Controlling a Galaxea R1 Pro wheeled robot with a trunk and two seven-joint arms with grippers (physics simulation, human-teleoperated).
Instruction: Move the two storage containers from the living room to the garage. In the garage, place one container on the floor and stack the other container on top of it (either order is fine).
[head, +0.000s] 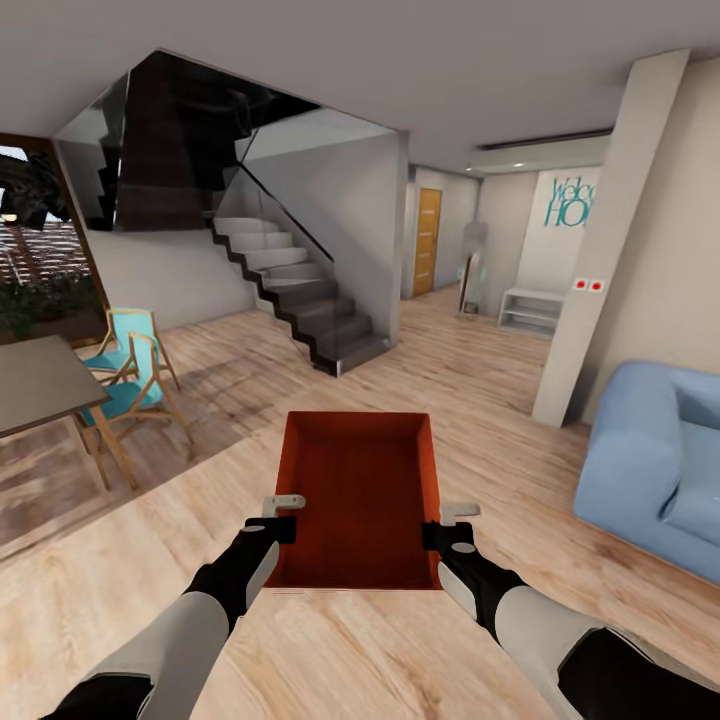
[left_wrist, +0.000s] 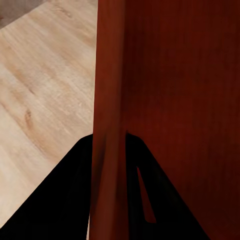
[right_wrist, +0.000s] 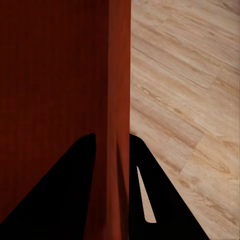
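1. Storage container (head: 360, 500): one orange-red rectangular tub with thin straight walls, open top up, held level in front of the robot above the wood-plank floor (head: 480, 380). Its interior is bare.
2. Left gripper (head: 283, 515): black fingers clamped on the container's left long wall near the edge closest to the robot. In the left wrist view the wall (left_wrist: 107, 125) runs between the two fingers (left_wrist: 75, 190), one inside the tub and one outside.
3. Right gripper (head: 447, 526): clamped the same way on the right long wall near the closest edge. In the right wrist view the wall (right_wrist: 117, 100) passes between the fingers (right_wrist: 160, 190), with plank flooring beyond.
4. Staircase (head: 300, 290): grey steps with glass side panels, ahead and to the left.
5. Table (head: 35, 385): grey top, at far left, with two wooden chairs (head: 130, 375) bearing teal seats beside it.
6. Blue sofa (head: 660, 460): against the right edge.
7. White pillar (head: 610, 240): just behind the sofa.
8. Orange door (head: 428, 240): down the far hallway.
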